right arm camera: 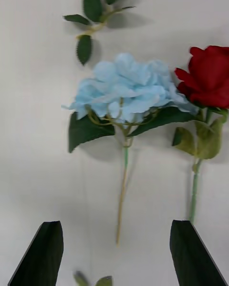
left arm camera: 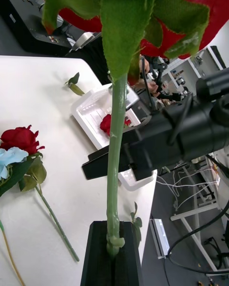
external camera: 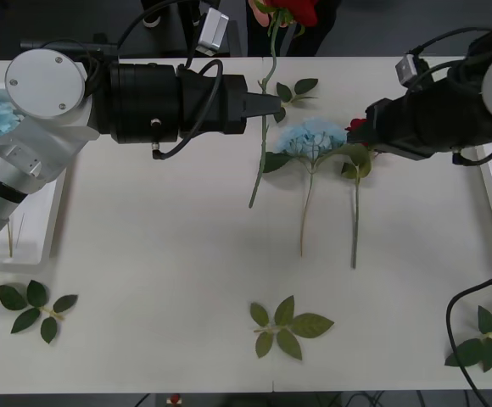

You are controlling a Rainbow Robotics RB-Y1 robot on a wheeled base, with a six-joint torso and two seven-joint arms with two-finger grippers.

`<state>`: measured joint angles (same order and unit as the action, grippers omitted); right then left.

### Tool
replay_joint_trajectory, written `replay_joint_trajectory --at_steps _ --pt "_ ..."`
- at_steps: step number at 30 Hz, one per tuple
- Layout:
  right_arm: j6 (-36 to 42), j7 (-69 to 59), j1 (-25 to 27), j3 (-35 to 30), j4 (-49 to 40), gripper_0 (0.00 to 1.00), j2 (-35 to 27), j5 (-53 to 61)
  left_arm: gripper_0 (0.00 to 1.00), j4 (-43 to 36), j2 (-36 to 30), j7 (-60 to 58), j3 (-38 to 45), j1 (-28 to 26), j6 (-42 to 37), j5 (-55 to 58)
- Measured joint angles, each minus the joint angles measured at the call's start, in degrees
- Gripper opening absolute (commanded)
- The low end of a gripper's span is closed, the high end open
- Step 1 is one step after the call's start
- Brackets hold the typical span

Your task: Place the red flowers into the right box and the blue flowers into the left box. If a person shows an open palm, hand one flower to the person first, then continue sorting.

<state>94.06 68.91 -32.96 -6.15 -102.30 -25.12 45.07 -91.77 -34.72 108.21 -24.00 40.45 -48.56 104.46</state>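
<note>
Gripping a red rose (external camera: 267, 80) by its stem, your left claw (external camera: 273, 103) is clenched, rose lifted over the surface (external camera: 161, 263); your right claw (right arm camera: 114, 252) hovers released above the blue flower (external camera: 311, 137).

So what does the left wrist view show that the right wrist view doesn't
Only the left wrist view shows the left hand shut on a red rose's stem, the right box with a rose in it, and the right hand from outside. Only the right wrist view shows the right hand's own open fingers. Both share the blue flower and the red rose beside it on the table.
</note>
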Motion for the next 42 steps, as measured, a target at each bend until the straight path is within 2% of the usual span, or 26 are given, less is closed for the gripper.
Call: replay_joint_trajectory --at_steps 6,10,29,34,37,42 --pt "-0.06 5.29 2.22 -6.81 0.00 0.66 0.00 11.14 0.00 0.06 0.00 0.01 0.00 0.00 0.00 0.00" --pt "-0.05 7.13 3.74 -9.42 0.00 0.66 0.00 13.35 0.00 0.08 0.00 0.01 0.00 0.00 0.00 0.00" --pt "-1.37 7.13 4.08 -8.79 0.01 0.68 0.00 15.37 0.00 0.10 0.00 0.02 0.00 0.00 1.48 0.00" --pt "-3.80 7.13 4.13 -8.79 0.27 0.72 0.00 21.86 0.00 0.36 0.00 0.04 0.00 0.21 3.06 0.00" --pt "-6.60 7.13 4.51 -8.79 2.28 0.78 0.00 29.22 0.00 0.87 0.00 1.16 0.00 0.80 4.06 -0.08" --pt "-10.55 10.29 5.72 -8.78 8.02 0.79 0.00 38.66 0.00 0.97 0.00 10.52 0.00 1.28 5.40 -0.29"
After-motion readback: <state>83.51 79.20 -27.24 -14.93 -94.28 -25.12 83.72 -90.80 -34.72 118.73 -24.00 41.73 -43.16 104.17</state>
